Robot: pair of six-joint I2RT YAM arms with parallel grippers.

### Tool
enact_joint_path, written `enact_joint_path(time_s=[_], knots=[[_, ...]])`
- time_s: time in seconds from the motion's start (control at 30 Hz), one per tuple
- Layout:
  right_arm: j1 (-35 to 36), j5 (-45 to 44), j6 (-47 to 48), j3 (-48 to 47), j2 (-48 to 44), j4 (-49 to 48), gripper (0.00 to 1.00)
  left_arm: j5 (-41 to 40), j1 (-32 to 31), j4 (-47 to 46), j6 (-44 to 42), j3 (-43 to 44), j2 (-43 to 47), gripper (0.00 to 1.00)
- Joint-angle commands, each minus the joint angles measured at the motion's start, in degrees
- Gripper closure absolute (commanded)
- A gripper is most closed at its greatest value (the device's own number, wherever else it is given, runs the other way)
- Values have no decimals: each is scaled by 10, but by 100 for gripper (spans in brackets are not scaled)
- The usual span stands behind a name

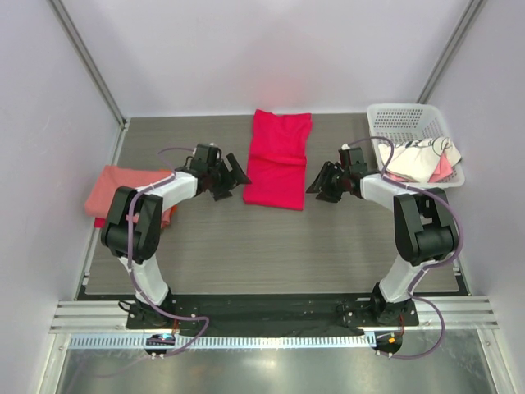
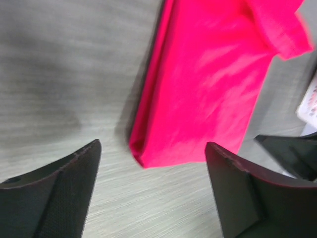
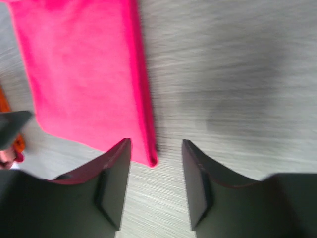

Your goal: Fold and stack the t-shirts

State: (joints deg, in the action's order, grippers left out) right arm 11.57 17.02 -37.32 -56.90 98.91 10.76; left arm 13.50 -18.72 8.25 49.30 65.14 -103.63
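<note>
A bright crimson t-shirt (image 1: 277, 159) lies folded into a long strip at the middle back of the table, also in the left wrist view (image 2: 208, 84) and the right wrist view (image 3: 84, 74). My left gripper (image 1: 234, 174) sits just left of its near end, jaws wide open and empty (image 2: 153, 166). On the other side, my right gripper (image 1: 318, 182) stands open and empty, its jaws level with the strip's near right corner (image 3: 156, 166). A salmon-pink t-shirt (image 1: 123, 190) lies folded at the left edge. A white dark-printed t-shirt (image 1: 418, 160) hangs out of the basket.
The white lattice basket (image 1: 402, 119) stands at the back right corner. Grey walls close the table on three sides. Bare wood-grain tabletop (image 1: 279, 246) spreads between the crimson shirt and the arm bases.
</note>
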Motion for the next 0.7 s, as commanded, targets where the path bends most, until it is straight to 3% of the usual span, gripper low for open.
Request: enact_joint_path(time_s=[0.0,0.17,0.4,0.5,0.57,0.67], knots=[[8,48,7,-6,-12,-53,51,17,-15,-18,1,-19,25,16],[32,35,-6,13,-6,-24,50,-7,-49,-9,4,-54,37,17],[59,40,-34,36,8,-47,51,7,-48,-21,11,-66,11,37],[66,39,-40,34,25,-52,52,6,-48,-34,15,-77,7,40],[68,40,-46,34,37,-53,55,11,-48,-43,21,-77,-5,43],[67,36,-51,38,38,-61,68,14,-49,-54,26,-70,-25,51]])
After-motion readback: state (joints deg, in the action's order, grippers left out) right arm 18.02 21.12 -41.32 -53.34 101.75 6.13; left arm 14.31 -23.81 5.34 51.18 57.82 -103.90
